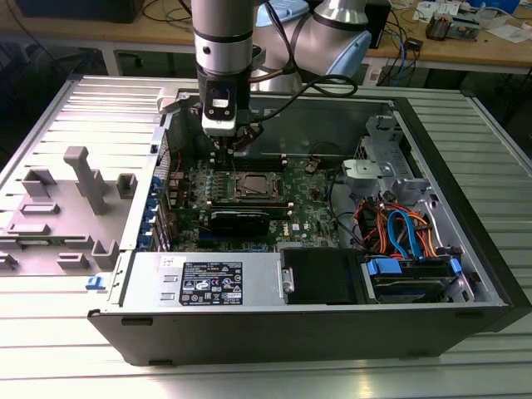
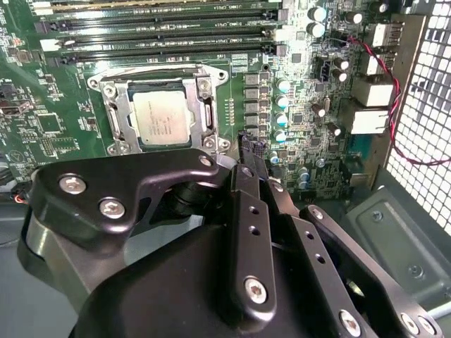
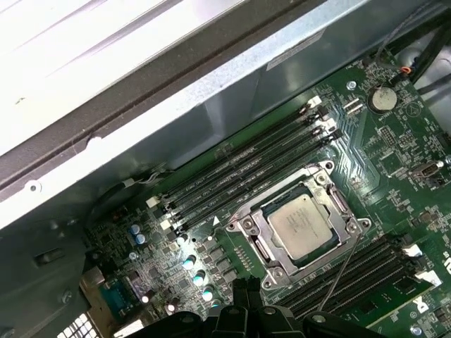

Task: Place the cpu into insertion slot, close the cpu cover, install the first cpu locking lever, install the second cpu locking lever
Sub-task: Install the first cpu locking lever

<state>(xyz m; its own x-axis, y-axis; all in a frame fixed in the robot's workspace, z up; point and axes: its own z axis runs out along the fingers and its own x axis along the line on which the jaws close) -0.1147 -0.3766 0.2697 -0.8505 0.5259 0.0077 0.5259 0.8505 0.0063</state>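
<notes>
The cpu (image 2: 163,117) sits in the insertion slot (image 2: 120,121), just beside the clenched, empty pincer (image 2: 251,151).

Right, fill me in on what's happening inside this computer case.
The robot arm's black gripper hovers over the green motherboard, close to the socket. The pale silver-grey square cpu sits in the silver-rimmed insertion slot, and the thin silver metal cpu cover lies flat around it. I cannot tell whether it is latched down.

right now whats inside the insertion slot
The cpu lies in the insertion slot, its silver top showing through the cpu cover's window. The cover's frame hides its edges and everything beneath.
</notes>
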